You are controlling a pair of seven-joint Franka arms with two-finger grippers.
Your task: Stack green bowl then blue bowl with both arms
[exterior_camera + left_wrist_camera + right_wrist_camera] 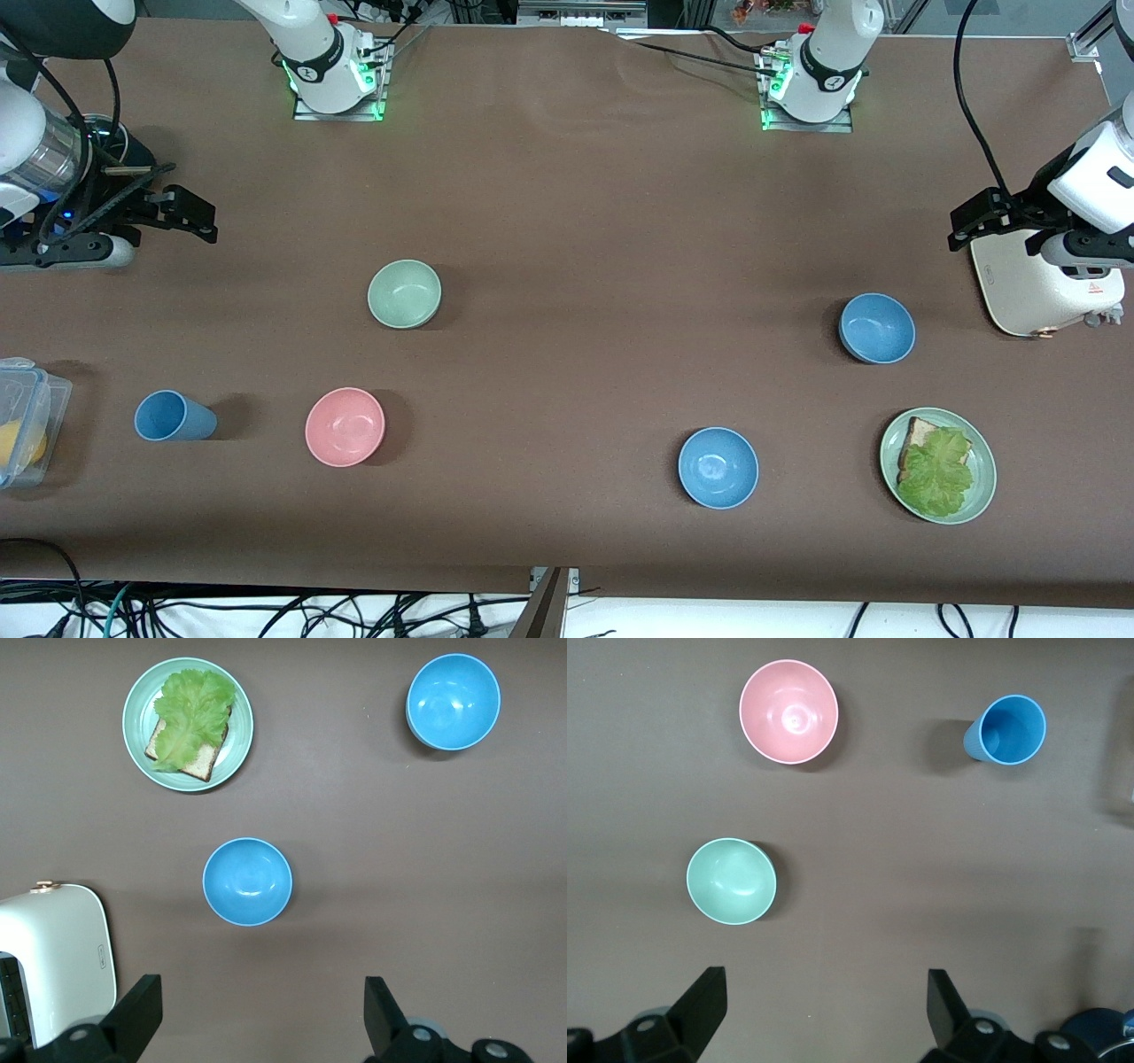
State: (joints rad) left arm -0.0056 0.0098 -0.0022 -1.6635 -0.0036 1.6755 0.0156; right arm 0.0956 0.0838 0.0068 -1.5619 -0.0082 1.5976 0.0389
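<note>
Pink bowl (345, 426) stands upright on the brown table (567, 221). Blue cup (174, 416) lies beside it toward the right arm's end; clear container (27, 421) sits further that way. Green plate (982, 470) with bread (917, 436) and lettuce (937, 474) sits well apart toward the left arm's end. White toaster (1045, 288) stands farther from the front camera than the plate.

no readable text; toaster (1045, 288) markings illegible.
</note>
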